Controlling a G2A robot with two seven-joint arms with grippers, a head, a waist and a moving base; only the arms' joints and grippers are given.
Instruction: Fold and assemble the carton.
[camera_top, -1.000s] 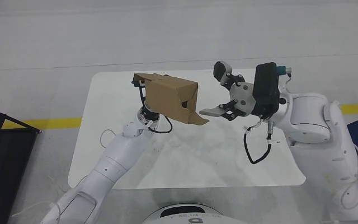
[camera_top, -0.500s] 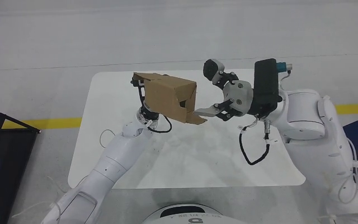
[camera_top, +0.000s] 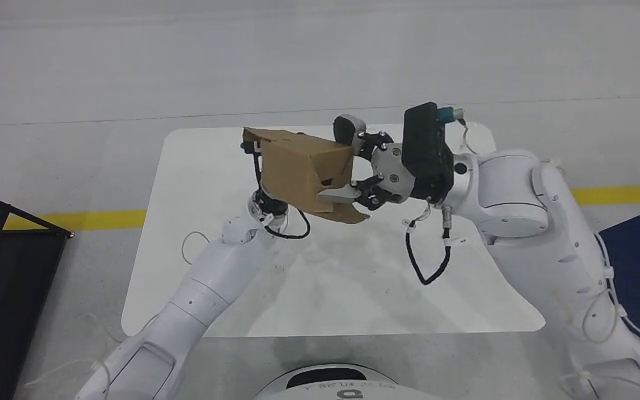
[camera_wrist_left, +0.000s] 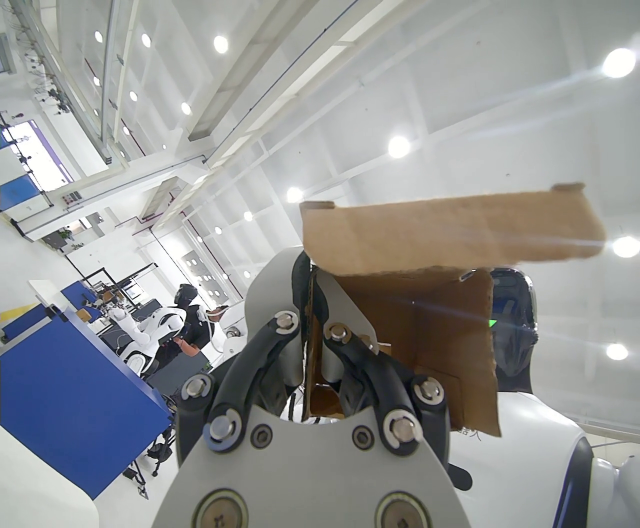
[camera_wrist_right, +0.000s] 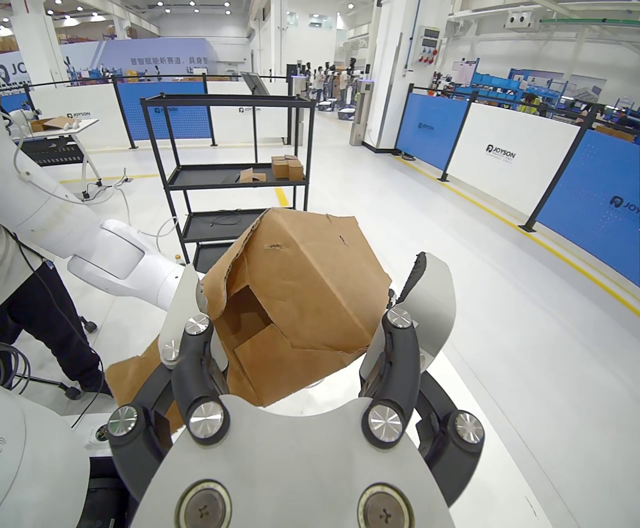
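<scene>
The brown carton (camera_top: 300, 178) hangs in the air over the white table (camera_top: 400, 290), in the upper middle of the top view, lying on its side and stretched left to right across the frame. It is only half made. Its right end is open, and one loose flap (camera_top: 350, 213) juts out low toward the bottom of the frame. The left gripper (camera_wrist_left: 311, 280) has the carton's left end. In the left wrist view its two fingers are pinched narrow on a single cardboard wall, with another flap spread flat across the middle of that frame above the box's hollow. The right gripper (camera_wrist_right: 309, 280) sits at the open end with its fingers spread wide, one on either side of the carton. In the right wrist view the partly tucked end flaps lie between them, with a dark gap left of centre. Beyond the table, a yellow line (camera_top: 90, 218) runs along the floor at the left edge of the top view. A black shelf rack (camera_wrist_right: 225, 172) stands behind the carton in the right wrist view.
</scene>
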